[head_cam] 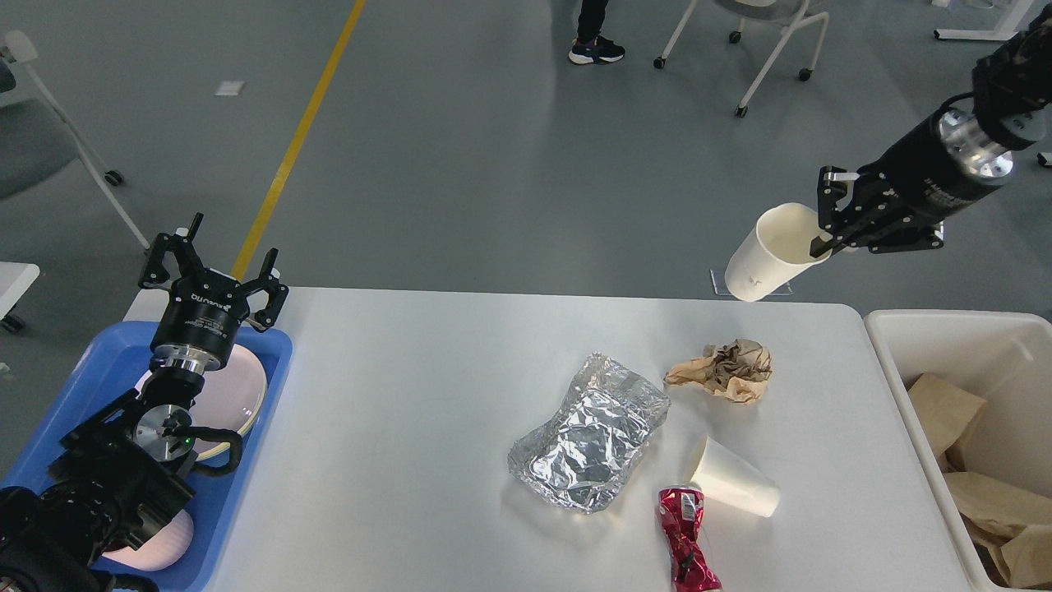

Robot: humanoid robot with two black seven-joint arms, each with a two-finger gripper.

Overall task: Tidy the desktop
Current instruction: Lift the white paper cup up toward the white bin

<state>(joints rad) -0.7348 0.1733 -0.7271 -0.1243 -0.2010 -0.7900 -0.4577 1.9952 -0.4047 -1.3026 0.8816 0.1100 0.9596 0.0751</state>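
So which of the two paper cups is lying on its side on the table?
The paper cup beside the red wrapper, tipped over. The other cup is held aloft by the right gripper.
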